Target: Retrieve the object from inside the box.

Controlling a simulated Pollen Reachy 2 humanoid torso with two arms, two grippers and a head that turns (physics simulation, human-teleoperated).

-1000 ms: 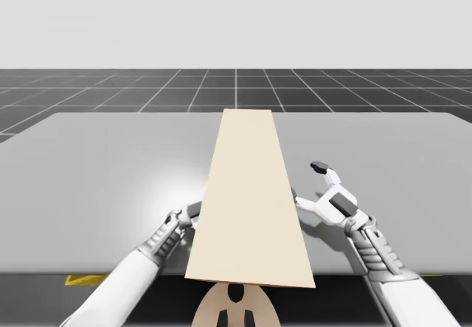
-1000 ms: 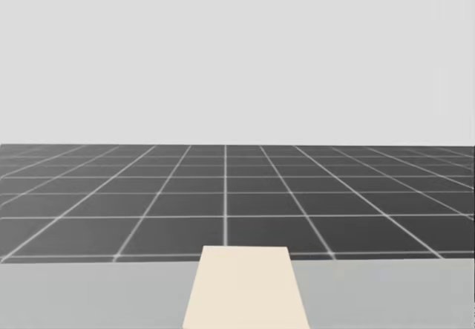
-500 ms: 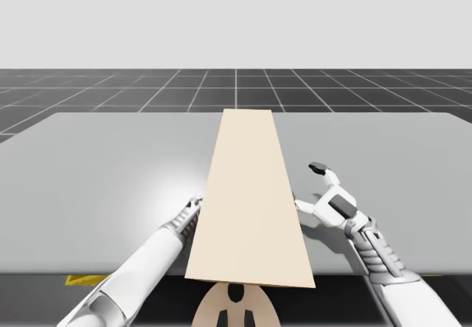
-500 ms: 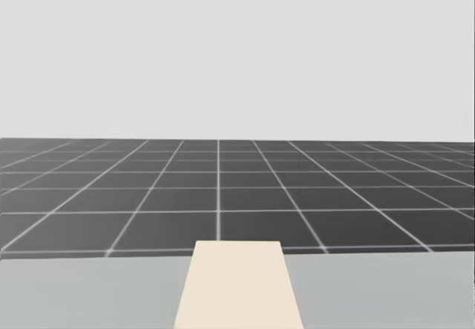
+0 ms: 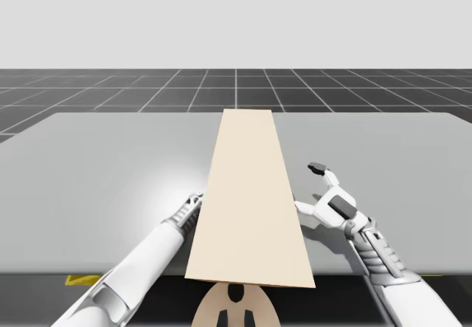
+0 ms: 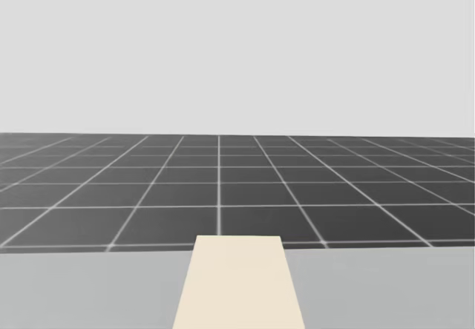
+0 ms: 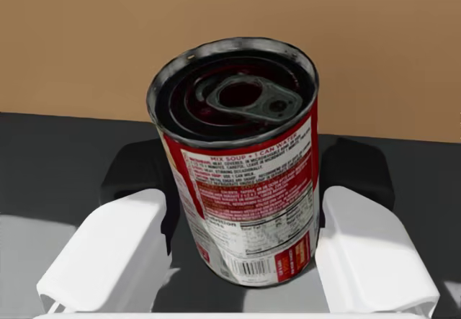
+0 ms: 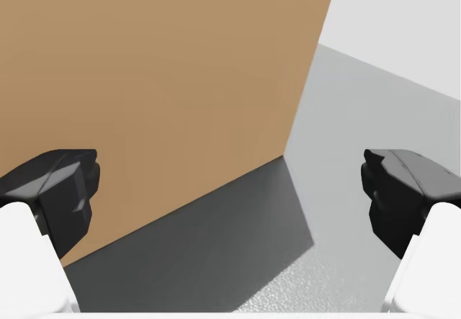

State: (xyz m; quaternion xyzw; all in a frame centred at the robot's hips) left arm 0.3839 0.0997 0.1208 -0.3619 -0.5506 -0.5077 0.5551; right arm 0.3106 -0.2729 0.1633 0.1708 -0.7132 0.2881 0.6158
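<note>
Inside the box (image 5: 248, 194), the rigid, smooth, likely heavy red can (image 7: 238, 168) is clamped mid-wall by the left gripper (image 7: 246, 196); the right gripper (image 8: 234, 182) hovers beside the box, fingers apart.

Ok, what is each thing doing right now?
Box: flat on the table, left arm in through its side.
Red can: upright, lid sealed, inside the box.
Left end effector: shut on the red can.
Right end effector: open, beside the box.
</note>
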